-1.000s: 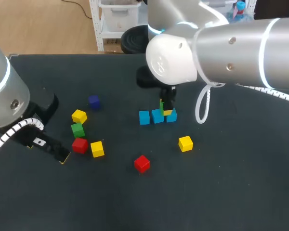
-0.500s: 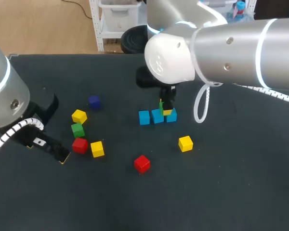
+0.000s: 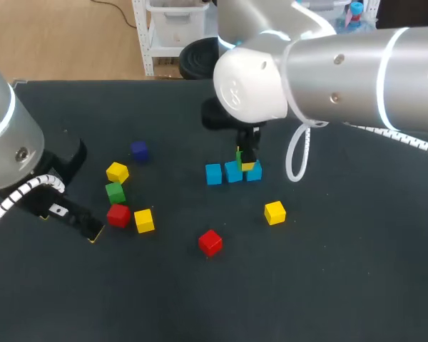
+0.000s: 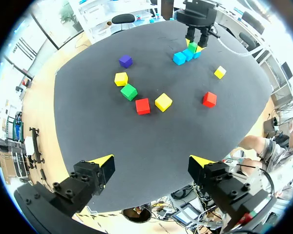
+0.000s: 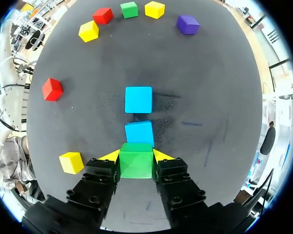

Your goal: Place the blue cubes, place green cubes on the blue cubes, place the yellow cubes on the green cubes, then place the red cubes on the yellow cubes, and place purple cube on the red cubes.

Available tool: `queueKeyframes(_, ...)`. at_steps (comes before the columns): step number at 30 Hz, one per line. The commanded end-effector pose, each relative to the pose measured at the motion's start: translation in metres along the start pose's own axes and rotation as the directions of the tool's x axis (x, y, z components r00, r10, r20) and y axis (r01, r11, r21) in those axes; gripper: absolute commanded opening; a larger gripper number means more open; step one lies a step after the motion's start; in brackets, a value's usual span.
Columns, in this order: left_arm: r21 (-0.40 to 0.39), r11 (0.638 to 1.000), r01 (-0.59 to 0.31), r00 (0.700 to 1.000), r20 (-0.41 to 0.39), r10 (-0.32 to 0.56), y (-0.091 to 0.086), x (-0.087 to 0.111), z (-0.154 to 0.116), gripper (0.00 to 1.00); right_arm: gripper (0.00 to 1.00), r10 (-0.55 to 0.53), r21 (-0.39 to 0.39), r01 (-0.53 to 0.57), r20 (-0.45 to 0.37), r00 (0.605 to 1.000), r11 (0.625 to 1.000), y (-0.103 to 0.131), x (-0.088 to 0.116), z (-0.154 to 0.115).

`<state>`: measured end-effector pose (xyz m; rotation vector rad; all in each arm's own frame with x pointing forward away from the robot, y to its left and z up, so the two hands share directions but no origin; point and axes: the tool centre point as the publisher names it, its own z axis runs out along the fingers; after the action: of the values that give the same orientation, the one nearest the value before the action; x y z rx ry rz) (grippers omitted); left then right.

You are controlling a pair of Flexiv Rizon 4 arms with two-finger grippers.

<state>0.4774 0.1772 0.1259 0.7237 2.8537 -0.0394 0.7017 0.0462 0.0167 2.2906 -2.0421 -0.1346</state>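
Note:
Three blue cubes (image 3: 213, 174) lie in a row at mid-table. My right gripper (image 3: 246, 163) hangs over the row's right end, shut on a green cube (image 5: 136, 160) that sits just above the blue row. In the right wrist view two blue cubes (image 5: 138, 99) show ahead of the fingers; the third is hidden under the green one. My left gripper (image 4: 151, 163) stands open and empty near the table's left edge, above the table and close to the left-hand red and yellow cubes. A second green cube (image 3: 115, 192), a purple cube (image 3: 139, 150), yellow cubes (image 3: 117, 172) and red cubes (image 3: 118, 214) lie loose.
At the left, a yellow cube (image 3: 144, 220) lies beside the red one. Another yellow cube (image 3: 274, 212) and a red cube (image 3: 210, 242) lie in front of the blue row. My right arm's big elbow (image 3: 257, 78) hangs over the table's far middle.

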Motion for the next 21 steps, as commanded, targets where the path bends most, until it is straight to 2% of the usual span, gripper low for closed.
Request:
queueKeyframes(1,0.003,1.0,-0.002,1.0,0.0,0.002,0.001,0.0,0.001,1.0,0.71,-0.001,-0.003,0.001,0.003,1.0,1.0,-0.001,-0.001,0.001)
queueKeyframes(2,0.003,1.0,-0.002,1.0,0.0,0.002,0.001,0.0,0.001,1.0,1.0,-0.001,-0.003,0.001,0.004,1.0,1.0,-0.001,-0.001,0.001)
queueKeyframes(11,0.003,1.0,-0.002,1.0,0.0,0.002,0.001,0.0,0.001,1.0,1.0,0.013,0.026,-0.013,0.017,1.0,1.0,-0.001,0.001,-0.004)
queueKeyframes(16,0.003,1.0,-0.002,1.0,0.0,0.002,0.001,0.0,0.001,1.0,1.0,0.053,0.109,-0.055,0.02,0.998,0.992,0.003,0.013,-0.018)
queueKeyframes(21,0.003,1.0,-0.002,1.0,0.0,0.002,0.001,0.0,0.001,1.0,1.0,0.112,0.18,-0.117,0.034,0.993,0.977,0.007,0.034,-0.036)
